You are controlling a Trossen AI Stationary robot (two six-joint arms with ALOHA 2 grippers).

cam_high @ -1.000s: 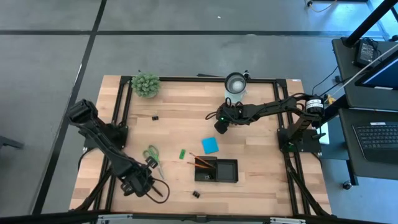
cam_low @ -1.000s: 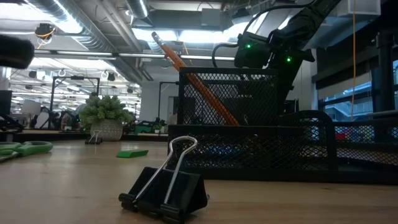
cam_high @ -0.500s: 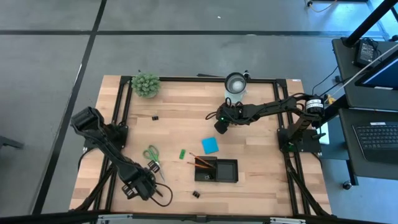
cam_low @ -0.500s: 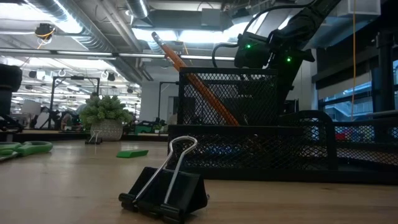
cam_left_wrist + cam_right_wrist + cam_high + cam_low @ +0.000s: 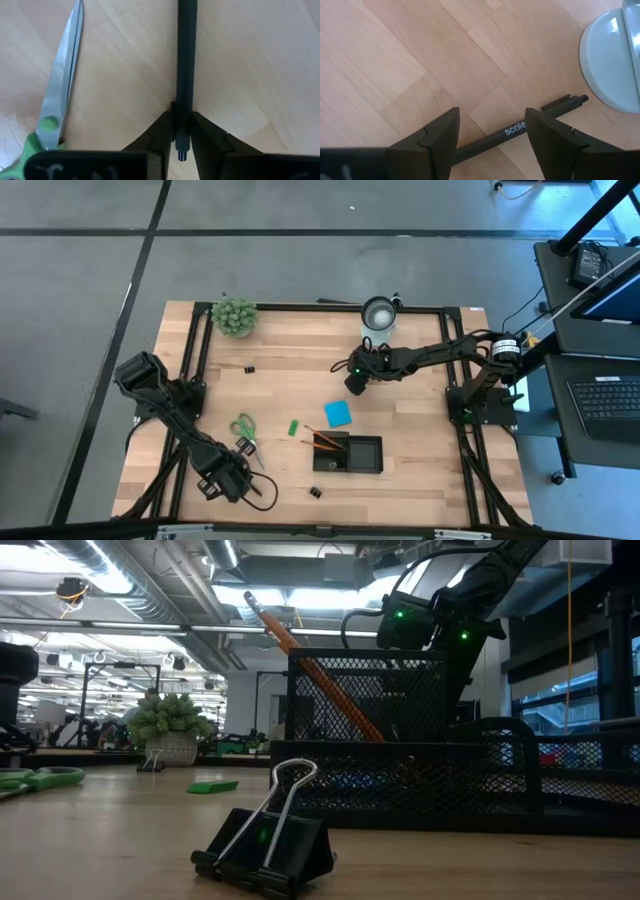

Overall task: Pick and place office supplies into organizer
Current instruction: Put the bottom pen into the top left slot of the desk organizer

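The left tool (image 5: 182, 131) is clamped on a black pen (image 5: 184, 65) (green-handled scissors (image 5: 56, 105) just beside).

Grey floor (image 5: 300, 270) with dark seams (desk (image 5: 600, 380) at right); ceiling ducts (image 5: 170, 580) overhead.

Fuzzy green plant ball (image 5: 234, 316) sits at far left corner of wooden table (image 5: 290, 390), also visible far back in low view. Desk lamp at far edge, right of centre. Laptop (image 5: 610, 402) on dark side desk (image 5: 560, 290) off to right. Grey floor (image 5: 300, 260) all around.
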